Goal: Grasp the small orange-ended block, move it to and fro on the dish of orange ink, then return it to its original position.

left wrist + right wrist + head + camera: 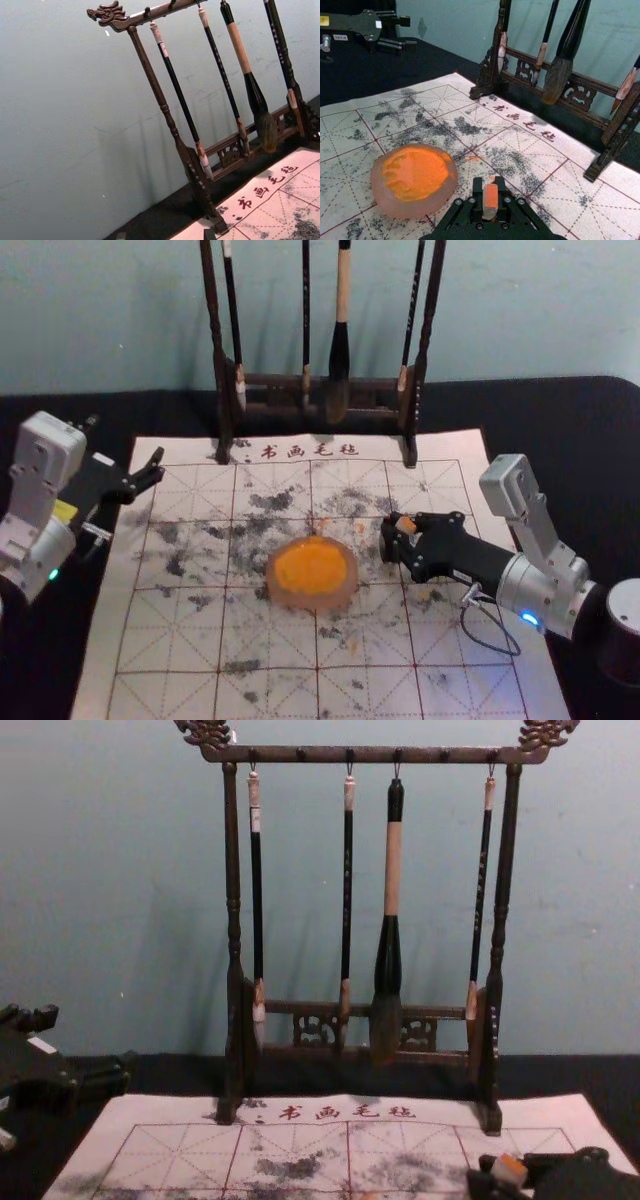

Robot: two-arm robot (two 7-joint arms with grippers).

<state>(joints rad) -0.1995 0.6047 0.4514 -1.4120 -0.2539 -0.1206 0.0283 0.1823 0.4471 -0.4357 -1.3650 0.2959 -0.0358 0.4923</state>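
In the head view my right gripper [396,538] is just right of the ink dish [312,573], shut on the small orange-ended block [406,525]. The right wrist view has the block [490,199] pinched between the fingers of my right gripper [490,192], beside the round dish of orange ink [416,180] and apart from it. At the chest view's lower right, my right gripper [497,1172] holds the block [510,1169]. My left gripper [152,472] is parked over the mat's back left corner.
Behind the mat [180,640] stands a dark wooden rack [270,388] with several hanging brushes, its feet on the mat's back edge. A large brush [387,970] hangs near its middle. Black cloth [570,430] surrounds the mat.
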